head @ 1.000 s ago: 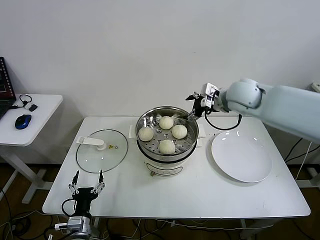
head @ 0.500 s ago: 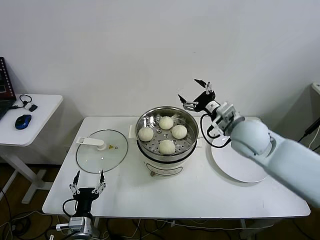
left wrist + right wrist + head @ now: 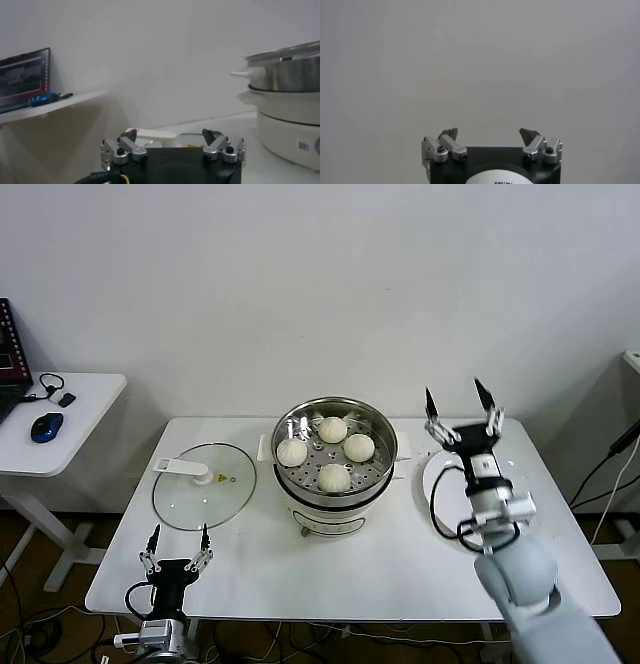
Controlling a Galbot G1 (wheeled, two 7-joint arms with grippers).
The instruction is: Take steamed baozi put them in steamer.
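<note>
Four cream-white baozi (image 3: 333, 453) lie inside the shiny steel steamer (image 3: 378, 470) on its white pot base at the table's middle. My right gripper (image 3: 461, 404) is open and empty, raised above the white plate to the right of the steamer, fingers pointing up. In the right wrist view it (image 3: 489, 134) faces only the bare wall. My left gripper (image 3: 176, 541) is open and empty, parked at the table's front left edge. In the left wrist view it (image 3: 170, 136) faces the glass lid, with the steamer (image 3: 290, 70) at the side.
A round glass lid (image 3: 203, 487) with a white handle lies flat left of the steamer. A flat white plate (image 3: 531, 484) lies to the right, partly behind my right arm. A side table (image 3: 60, 424) with a blue mouse stands far left.
My right gripper has pulled away from the steamer's rim, swung right and toward me, and now points upward over the plate. The baozi and left arm have not moved.
</note>
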